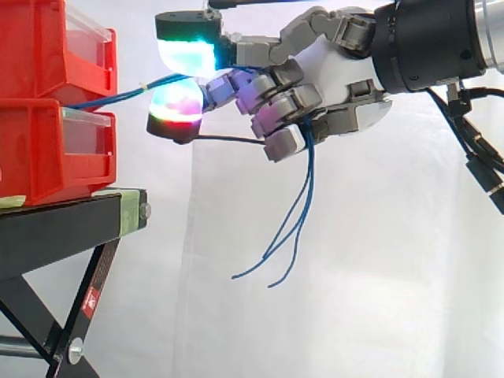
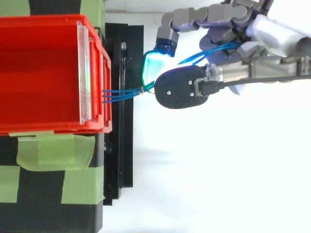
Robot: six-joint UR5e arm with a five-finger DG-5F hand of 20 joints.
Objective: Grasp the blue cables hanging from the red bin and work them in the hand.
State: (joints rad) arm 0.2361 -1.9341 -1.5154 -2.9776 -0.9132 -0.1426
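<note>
Blue cables (image 1: 118, 96) run from the front of the red bin (image 1: 47, 94) rightward into my hand (image 1: 323, 79). The hand has its fingers curled round the cables, which pass through the palm and hang loose below it, ends dangling (image 1: 295, 220). Glowing fingertips (image 1: 189, 49) sit just right of the bin, one above the cables and one below. From above, the blue cables (image 2: 119, 93) leave the red bin (image 2: 43, 73) near its clear front plate and reach the hand (image 2: 228, 39) at the upper right.
Red bins are stacked on a black stand (image 1: 71, 220) with green tape (image 2: 53, 150) on it. A white curtain hangs behind. Open space lies under and to the right of the hand.
</note>
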